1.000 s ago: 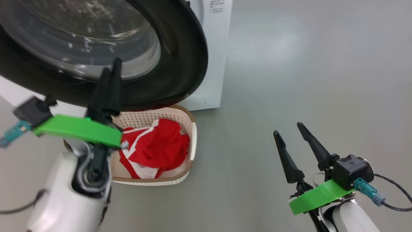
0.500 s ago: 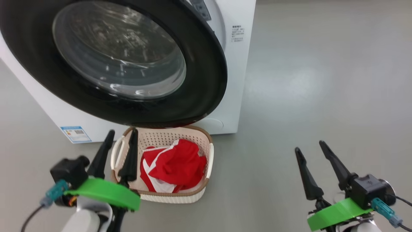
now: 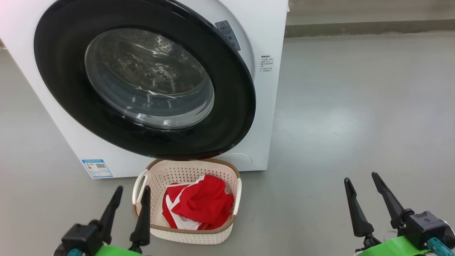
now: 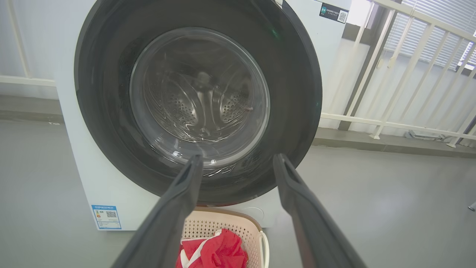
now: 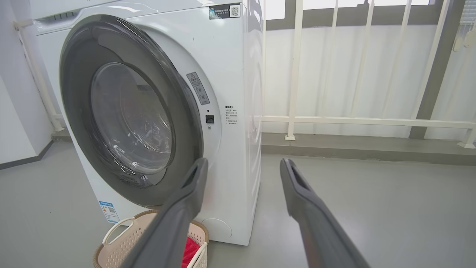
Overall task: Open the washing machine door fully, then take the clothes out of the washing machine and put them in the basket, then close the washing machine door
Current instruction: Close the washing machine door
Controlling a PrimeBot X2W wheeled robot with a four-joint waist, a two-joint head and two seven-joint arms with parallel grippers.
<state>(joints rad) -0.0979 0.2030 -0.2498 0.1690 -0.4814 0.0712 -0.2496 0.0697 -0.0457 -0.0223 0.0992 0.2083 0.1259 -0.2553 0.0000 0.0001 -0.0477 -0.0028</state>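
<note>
The white washing machine (image 3: 270,106) fills the upper left of the head view. Its round black washing machine door (image 3: 64,89) lies almost flat against the front. A latch hole beside the door's right edge shows in the right wrist view, where the door (image 5: 78,93) stands a little off the panel. The cream basket (image 3: 188,167) sits on the floor below the door and holds the red and white clothes (image 3: 202,202). My left gripper (image 3: 132,192) is open and empty just left of the basket. Far to the right, my right gripper (image 3: 360,179) is open and empty over the floor.
Grey floor (image 3: 355,106) stretches to the right of the machine. A white railing (image 5: 353,121) and a low kerb run behind it. A blue label sticker (image 3: 96,168) marks the machine's lower left front. The steel drum (image 4: 200,100) shows through the glass.
The head camera has pulled back and risen. My left gripper has come away from the door and dropped to the lower left. The door lies closer to the machine's front.
</note>
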